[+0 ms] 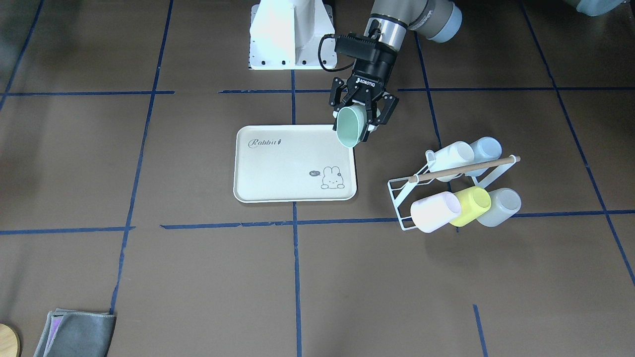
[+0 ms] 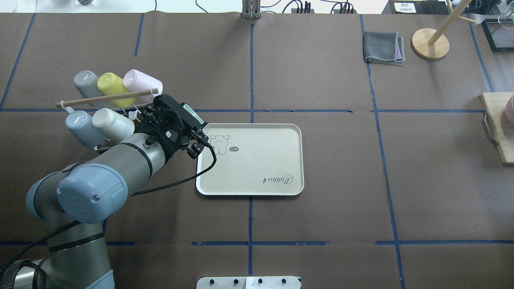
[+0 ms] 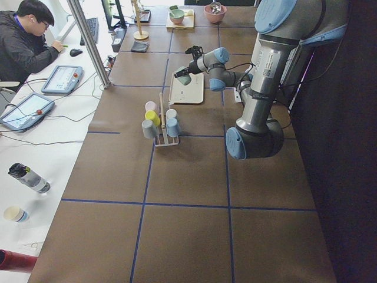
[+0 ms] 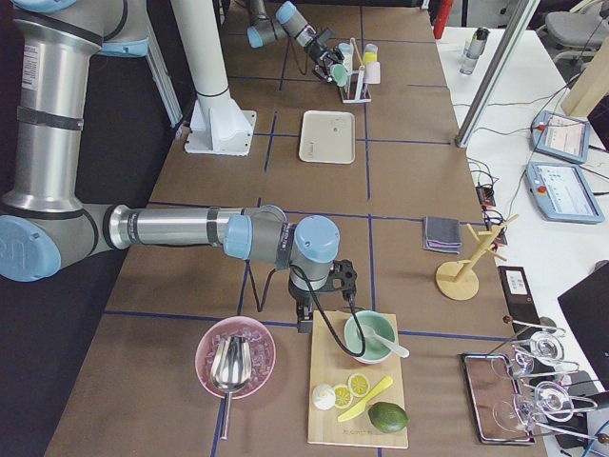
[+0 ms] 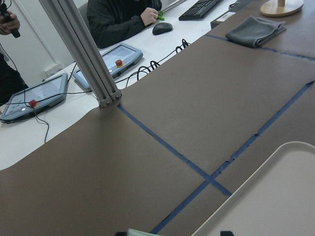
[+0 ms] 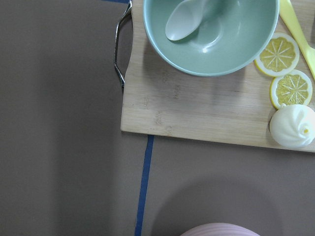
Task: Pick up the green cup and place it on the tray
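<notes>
My left gripper (image 1: pixel 355 124) is shut on the green cup (image 1: pixel 347 130), a pale mint tumbler. It holds the cup tilted on its side in the air, mouth toward the front-facing camera, over the tray's corner nearest the robot's left. The cup also shows in the overhead view (image 2: pixel 192 113). The tray (image 1: pixel 278 168) is cream-white with "Rabbit" script and a rabbit drawing, lies flat mid-table and has nothing on it. My right gripper (image 4: pixel 316 307) shows only in the exterior right view, above a cutting board; it is open.
A white wire rack (image 1: pixel 404 196) with a wooden bar holds several cups on their sides, among them a yellow-lime cup (image 1: pixel 474 204) and a pale blue cup (image 1: pixel 486 148). A folded grey cloth (image 2: pixel 383 48) and a wooden stand (image 2: pixel 430 42) sit far right. A cutting board (image 6: pixel 197 105) carries a green bowl and lemon slices.
</notes>
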